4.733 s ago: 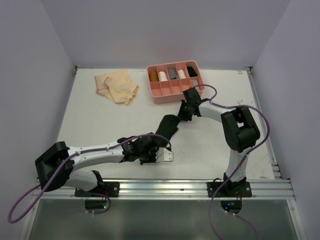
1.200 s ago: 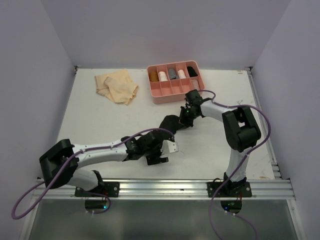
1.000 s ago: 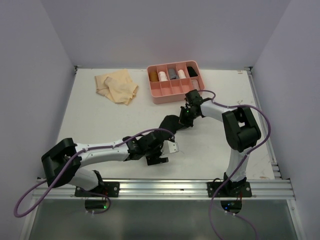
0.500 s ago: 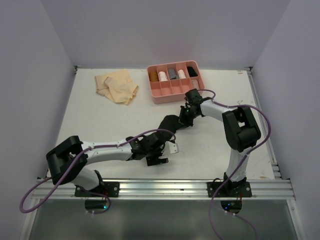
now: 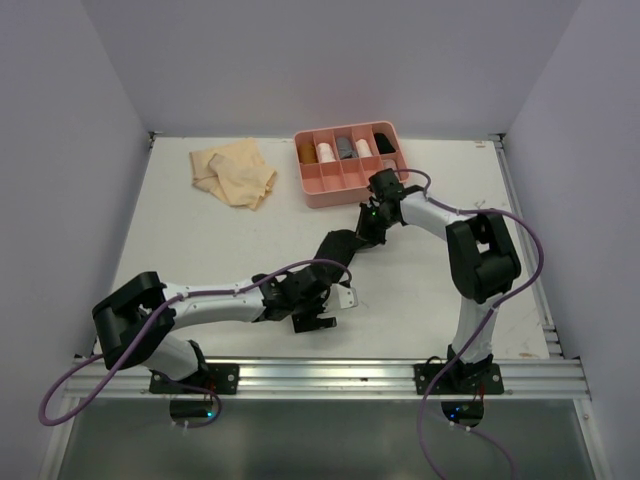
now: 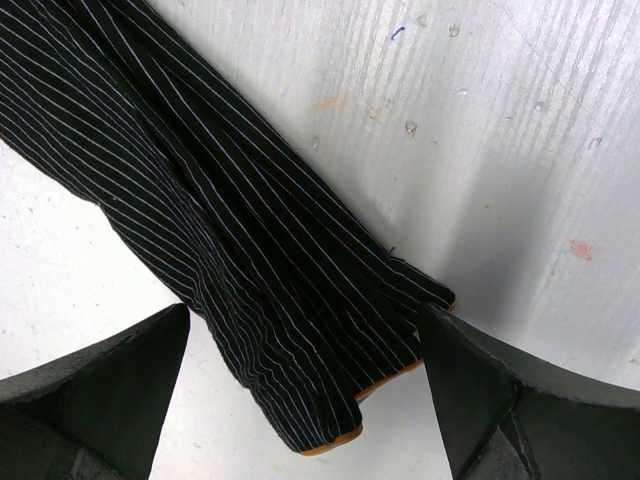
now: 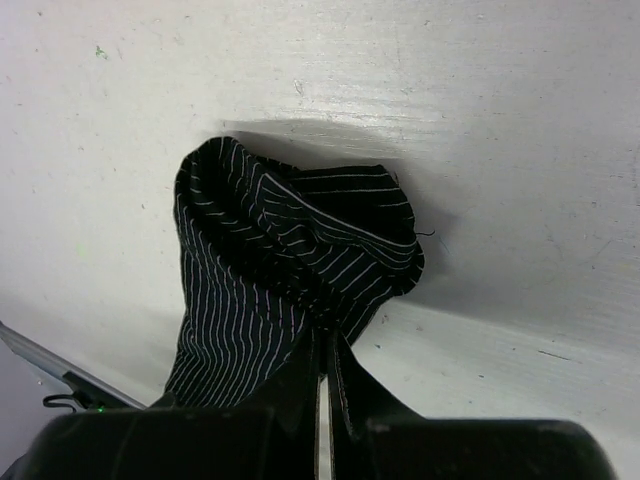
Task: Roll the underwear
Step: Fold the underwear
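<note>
My left pincer [image 6: 305, 405] hangs spread wide over the near hem of the black underwear [image 5: 337, 250], a long strip lying mid-surface. My right pincer [image 7: 325, 365] is clamped on its bunched far end. I judge rolling hasn't begun: next I must pinch that hem and turn it rightward. The white surface [image 5: 190, 250] is scuffed, with tan underwear [image 5: 235, 172] far left, a pink tray [image 5: 325, 192] beyond and pale walls [image 5: 60, 150] around.

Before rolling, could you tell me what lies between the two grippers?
The black underwear runs from the shut right gripper to the open left gripper, clearest in the top view.
</note>
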`<control>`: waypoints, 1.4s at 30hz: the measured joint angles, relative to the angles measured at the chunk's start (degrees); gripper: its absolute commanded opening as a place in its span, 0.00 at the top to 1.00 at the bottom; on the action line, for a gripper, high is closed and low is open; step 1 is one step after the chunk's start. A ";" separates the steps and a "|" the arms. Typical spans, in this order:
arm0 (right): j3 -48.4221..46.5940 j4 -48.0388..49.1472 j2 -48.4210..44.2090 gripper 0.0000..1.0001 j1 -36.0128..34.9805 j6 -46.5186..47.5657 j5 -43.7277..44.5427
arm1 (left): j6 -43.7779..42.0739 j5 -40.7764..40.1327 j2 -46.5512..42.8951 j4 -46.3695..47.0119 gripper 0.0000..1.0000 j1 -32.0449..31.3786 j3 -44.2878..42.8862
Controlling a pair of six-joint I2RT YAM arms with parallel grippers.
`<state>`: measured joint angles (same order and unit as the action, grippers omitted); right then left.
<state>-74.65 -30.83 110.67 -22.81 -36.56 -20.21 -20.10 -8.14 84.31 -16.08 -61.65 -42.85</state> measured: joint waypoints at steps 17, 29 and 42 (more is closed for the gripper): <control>-0.39 -1.27 2.19 1.00 1.49 1.42 1.16 | -0.02 0.37 -0.24 -0.83 0.00 -0.37 0.85; -1.31 -1.01 4.15 1.00 1.64 1.73 -0.28 | -0.39 5.35 -8.68 -4.35 0.00 -0.33 0.81; -7.28 -5.66 2.27 0.54 1.73 5.97 1.44 | 2.21 34.42 -11.30 -14.12 0.45 30.21 -18.80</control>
<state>-81.93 -36.49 112.95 -21.08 -30.59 -18.76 -17.89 26.28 73.01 -30.20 -31.44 -61.65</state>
